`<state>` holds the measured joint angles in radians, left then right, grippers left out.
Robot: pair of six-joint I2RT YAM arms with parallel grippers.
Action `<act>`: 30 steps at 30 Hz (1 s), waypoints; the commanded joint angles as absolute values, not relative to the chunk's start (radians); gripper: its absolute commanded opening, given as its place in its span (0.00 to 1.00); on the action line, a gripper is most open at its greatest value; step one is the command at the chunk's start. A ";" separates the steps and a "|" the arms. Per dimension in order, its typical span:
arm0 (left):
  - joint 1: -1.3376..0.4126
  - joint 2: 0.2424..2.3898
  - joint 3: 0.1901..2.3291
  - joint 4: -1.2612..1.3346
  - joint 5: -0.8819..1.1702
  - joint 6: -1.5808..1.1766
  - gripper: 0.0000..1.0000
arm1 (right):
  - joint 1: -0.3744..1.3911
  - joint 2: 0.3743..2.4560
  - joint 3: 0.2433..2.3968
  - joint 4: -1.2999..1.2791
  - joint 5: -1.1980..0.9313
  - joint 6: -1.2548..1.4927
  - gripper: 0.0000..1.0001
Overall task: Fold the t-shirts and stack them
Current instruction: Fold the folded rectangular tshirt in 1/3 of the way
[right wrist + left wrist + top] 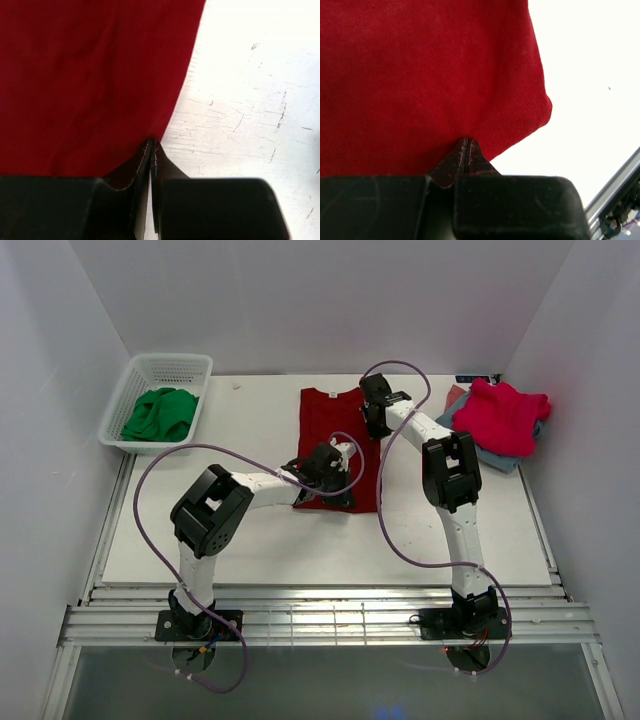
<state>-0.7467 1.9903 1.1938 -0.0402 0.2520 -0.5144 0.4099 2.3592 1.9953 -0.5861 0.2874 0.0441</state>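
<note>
Dark red t-shirt (335, 435) lies flat mid-table (250, 540), collar at far end. Left gripper (466, 150) is closed tight, pinching the near hem. Right gripper (151, 150) is closed tight on the shirt's right edge, farther back. Pink-red t-shirt (500, 415) sits atop grey-blue folded ones (505, 460), far right.

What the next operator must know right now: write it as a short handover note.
Left gripper: shut on the dark red t-shirt, near a corner.
Right gripper: shut on that shirt's right edge.
Pink-red t-shirt lies loosely folded on the grey-blue folded shirts, far right.
Green cloth sits in the basket.
Done: grey-blue and pink-red ones folded.
Left: fold the dark red, then the green, and stack.
</note>
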 commanded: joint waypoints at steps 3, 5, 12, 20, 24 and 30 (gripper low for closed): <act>-0.773 1.930 1.135 -0.100 0.278 -0.532 0.00 | 0.402 2.370 1.988 -0.600 0.319 0.037 0.08; -0.781 1.911 1.144 -0.097 0.275 -0.529 0.00 | 0.402 2.350 1.965 -0.583 0.337 0.043 0.08; -0.787 1.847 1.337 -0.194 0.164 -0.497 0.00 | 0.406 2.059 1.812 -0.575 0.315 0.109 0.22; -0.782 1.740 1.375 -0.463 -0.238 -0.448 0.76 | 0.495 1.727 1.315 -0.505 0.204 0.241 0.83; -0.758 1.675 1.283 -0.561 -0.299 -0.454 0.79 | 0.541 1.646 1.162 -0.494 0.147 0.299 0.84; -0.707 1.605 1.157 -0.575 -0.278 -0.466 0.80 | 0.564 1.629 1.071 -0.433 0.118 0.351 0.84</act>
<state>-0.7326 1.6547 1.2064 -0.5182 -0.2508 -0.4675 0.5632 1.6550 1.0748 -0.4961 0.1463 0.3004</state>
